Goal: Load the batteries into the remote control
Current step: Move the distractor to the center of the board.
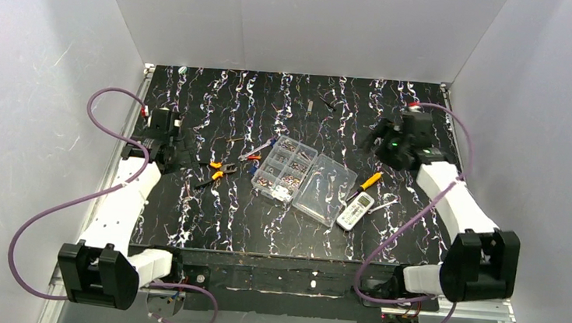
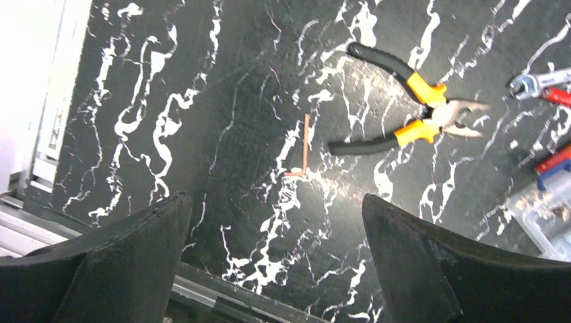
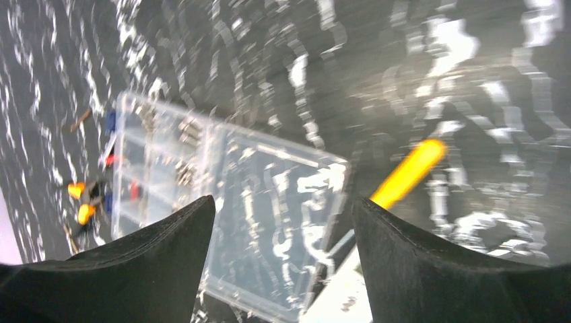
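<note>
2 open grippers, remote lying untouched

The remote control (image 1: 355,211) lies on the table (image 1: 208,217), just beside the clear box (image 1: 327,187) and a yellow-handled screwdriver (image 1: 369,181). The left gripper (image 2: 273,202) hangs spread and empty near the pliers (image 2: 417,111). The right gripper (image 3: 283,202), spread above the box, grasps nothing.

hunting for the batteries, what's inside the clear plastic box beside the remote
The clear plastic box lies open. Its divided half holds small brownish bits, too tiny to identify from here. Its flat lid half looks bare, the marbled table showing through.
</note>
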`<state>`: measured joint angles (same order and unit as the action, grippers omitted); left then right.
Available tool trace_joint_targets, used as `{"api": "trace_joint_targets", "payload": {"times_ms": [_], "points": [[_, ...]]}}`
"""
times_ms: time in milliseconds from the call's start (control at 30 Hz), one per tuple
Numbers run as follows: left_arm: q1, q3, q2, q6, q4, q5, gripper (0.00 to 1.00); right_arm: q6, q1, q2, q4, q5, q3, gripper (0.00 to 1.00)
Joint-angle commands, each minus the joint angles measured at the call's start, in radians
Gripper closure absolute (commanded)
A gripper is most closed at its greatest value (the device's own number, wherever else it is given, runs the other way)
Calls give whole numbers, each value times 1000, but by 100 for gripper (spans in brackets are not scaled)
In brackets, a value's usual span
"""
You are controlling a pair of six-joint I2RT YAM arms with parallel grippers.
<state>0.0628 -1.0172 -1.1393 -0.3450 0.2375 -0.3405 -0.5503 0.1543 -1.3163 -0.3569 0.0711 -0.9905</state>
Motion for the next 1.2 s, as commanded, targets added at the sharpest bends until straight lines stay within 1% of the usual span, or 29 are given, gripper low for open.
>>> {"api": "trace_joint_targets", "payload": {"times_ms": [0,67,133,267,433,667,867,1033,1067,1167], "points": [[-3,-14,46,-9,123,85,1,-92,196,-98,-63,-41,-121,20],[-3,8,56,-20,115,121,1,-139,248,-165,-61,-36,-145,25],[-3,27,62,-31,115,154,1,-164,293,-241,-100,-39,-198,28],[-3,53,82,-42,127,186,1,-177,352,-369,-169,-59,-300,29],[-2,65,111,-27,144,177,0,-206,371,-466,-191,-51,-368,32],[-3,83,126,-32,152,171,1,-205,382,-560,-233,-54,-445,37],[-3,94,133,-34,154,177,0,-187,400,-615,-255,-49,-508,45],[-3,106,137,-37,154,180,0,-160,413,-663,-296,-66,-565,58],[-3,107,138,-35,154,182,0,-155,415,-671,-307,-96,-574,61],[-3,112,141,-32,153,176,1,-141,415,-684,-332,-131,-588,65]]}}
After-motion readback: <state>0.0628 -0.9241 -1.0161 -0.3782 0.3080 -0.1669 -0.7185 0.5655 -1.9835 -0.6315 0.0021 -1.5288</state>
